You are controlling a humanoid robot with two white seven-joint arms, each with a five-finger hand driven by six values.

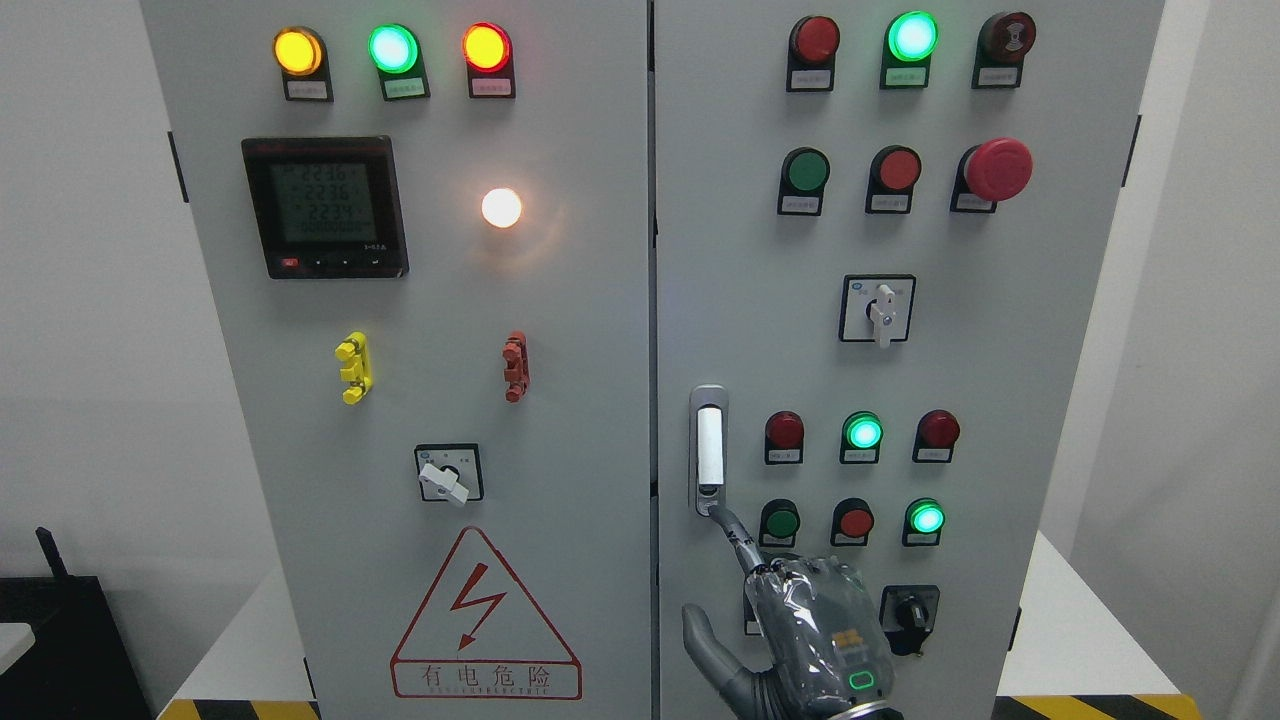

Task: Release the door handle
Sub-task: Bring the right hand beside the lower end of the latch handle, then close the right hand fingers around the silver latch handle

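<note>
The door handle (708, 448) is a white upright lever in a chrome recess on the left edge of the cabinet's right door (1000, 400). My right hand (710, 565) comes up from the bottom edge, right of the middle, its back wrapped in clear plastic. Its index finger (735, 540) stretches up and left, and the tip touches the lower end of the handle. The thumb (700, 635) is spread out to the left, away from the handle. Nothing is grasped. Both doors look closed. My left arm does not show.
The grey electrical cabinet fills the view. Lit lamps, push buttons, a red mushroom stop button (996, 168) and rotary switches (878, 310) cover the right door. On the left door are a meter (325, 206), yellow and red clips, and a warning triangle (485, 620). A white platform lies below.
</note>
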